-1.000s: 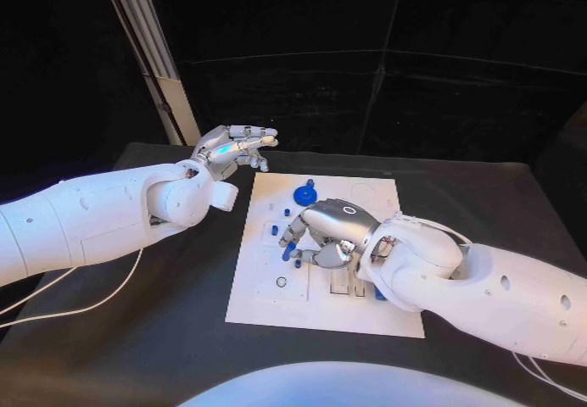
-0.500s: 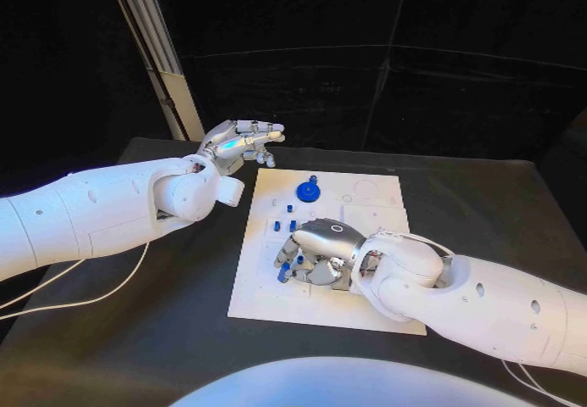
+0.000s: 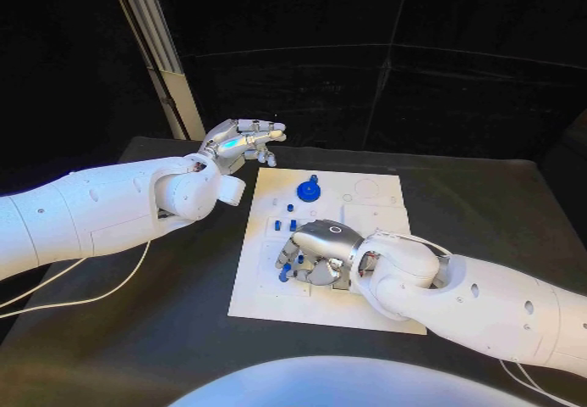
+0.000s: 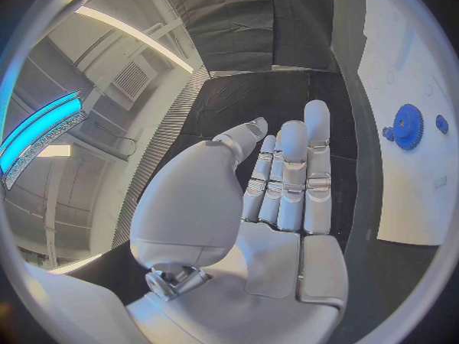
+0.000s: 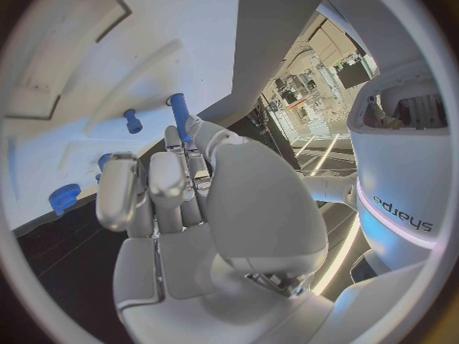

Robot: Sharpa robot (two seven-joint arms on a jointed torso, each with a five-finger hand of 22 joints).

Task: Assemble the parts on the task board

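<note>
- Right hand (image 3: 321,251) lies knuckles-up over the lower middle of the task board (image 3: 379,318), just below the centre of the head view; its fingers are curled in and downward toward the plate
- Seen from the right wrist, a long blue peg (image 5: 179,116) stands right at the tips of those fingers (image 5: 119,191); whether it is actually pinched or merely touched cannot be told
- Beside that peg, apart from the hand, a short blue peg (image 5: 132,121) stands on the white plate, and a blue toothed gear (image 5: 62,199) sits near the plate's edge
- Left hand (image 3: 243,140) hangs in the upper left of the head view, off the board's far-left corner and above the black table (image 3: 514,203); it holds nothing, and the left wrist view shows its fingers (image 4: 287,168) straight and side by side with the thumb a little apart
- On the upper part of the board in the head view sits the blue gear (image 3: 310,191), with small blue pegs (image 3: 285,225) between it and the right hand
- White cable (image 3: 86,301) trails over the table at lower left, under the left arm
</note>
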